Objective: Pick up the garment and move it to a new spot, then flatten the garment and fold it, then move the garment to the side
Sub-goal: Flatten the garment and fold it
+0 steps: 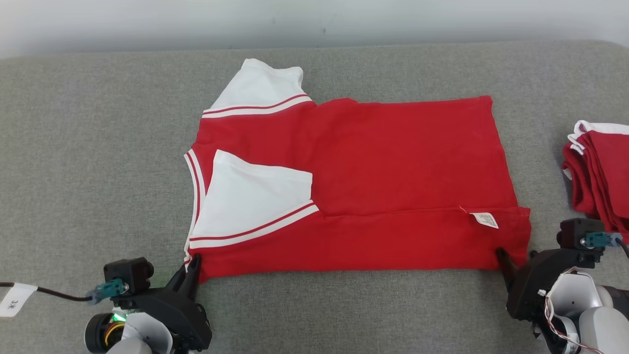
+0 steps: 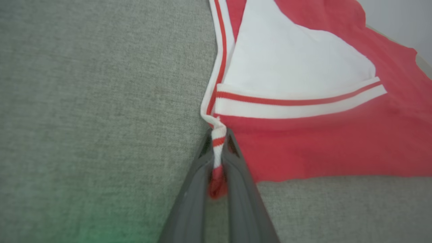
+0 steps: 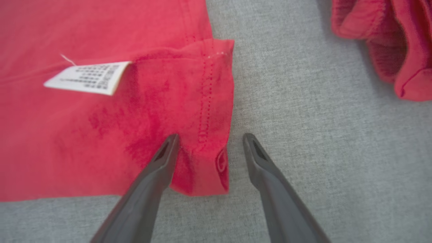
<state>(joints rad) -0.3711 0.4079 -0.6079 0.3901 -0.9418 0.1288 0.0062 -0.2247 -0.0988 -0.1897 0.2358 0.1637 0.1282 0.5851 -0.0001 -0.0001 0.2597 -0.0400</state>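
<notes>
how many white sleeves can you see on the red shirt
2. The far sleeve sticks out beyond the far edge of the red shirt; the near sleeve lies folded onto its red body. No more seem hidden.

The garment [image 1: 393, 157] lay spread across the middle of the table [image 1: 98, 147], neck end to my left and hem end to my right. One sleeve [image 1: 255, 196] lay folded inward on the body beside the neck. The other sleeve [image 1: 260, 83] stuck out past the far edge, toward the wall [image 1: 314, 19]. A label [image 1: 485, 220] lay on the near strip, close to the hem. My left jaws pinched the neck trim [image 2: 217, 135] at the near-left corner. My right jaws stood apart at the near-right corner, one finger [image 3: 162, 162] on the cloth and the other on the table just beside the hem. A pile of folded garments [image 1: 602, 167] sat at the table's right edge.
</notes>
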